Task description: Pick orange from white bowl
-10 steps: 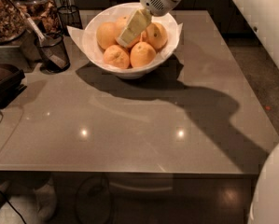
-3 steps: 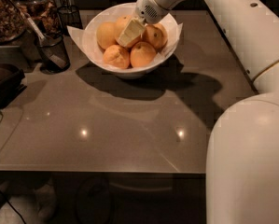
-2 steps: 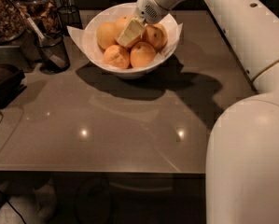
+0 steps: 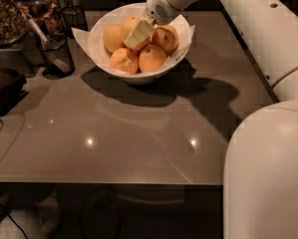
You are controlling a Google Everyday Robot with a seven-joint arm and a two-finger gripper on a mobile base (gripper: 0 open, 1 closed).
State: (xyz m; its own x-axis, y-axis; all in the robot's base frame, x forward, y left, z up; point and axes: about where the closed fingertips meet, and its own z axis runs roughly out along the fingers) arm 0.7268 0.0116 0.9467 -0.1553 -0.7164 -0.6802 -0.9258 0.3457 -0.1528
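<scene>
The white bowl (image 4: 96, 44) with pointed rim corners stands at the back middle of the grey table (image 4: 138, 138). It holds five yellow-orange fruits. The orange (image 4: 113, 37) on the left looks the largest. The others lie at the back (image 4: 130, 22), the right (image 4: 167, 38), the front left (image 4: 124, 60) and the front right (image 4: 152, 58). My gripper (image 4: 138, 34) reaches down into the bowl from the upper right. Its cream tip sits in the middle of the fruits, right beside the left orange and partly over the back one.
A black wire-mesh cup (image 4: 56, 55) with a utensil stands left of the bowl, a second one (image 4: 74, 17) behind it. Jars of snacks (image 4: 9, 14) fill the top left. A dark object (image 4: 3, 87) lies at the left edge. My white arm (image 4: 268, 168) fills the right side.
Over the last second the gripper has stayed in the bowl. Since the oldest frame it sank slightly among the fruits and my arm's bulk swung into view at the right.
</scene>
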